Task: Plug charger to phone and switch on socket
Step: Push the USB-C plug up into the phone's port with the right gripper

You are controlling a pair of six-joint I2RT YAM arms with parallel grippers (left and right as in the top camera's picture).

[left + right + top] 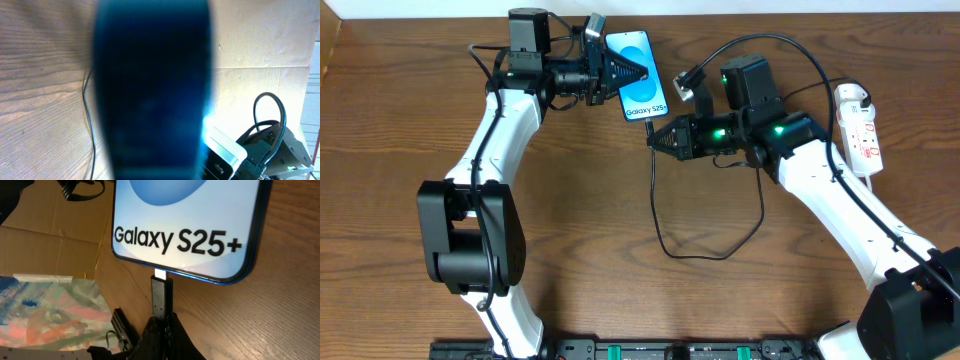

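I have left hand (pixel 623 72) clamped on phone (pixel 640 70) near far edge of surface (pixel 410 250). Right hand (pixel 654 140) pinches charger (pixel 162 297) tip at port, metal showing. Skewed push could jam tip or slip phone.

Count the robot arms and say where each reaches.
2. The left arm has its fingers on the phone; the right arm holds the charger tip in its fingers at the phone's bottom port.
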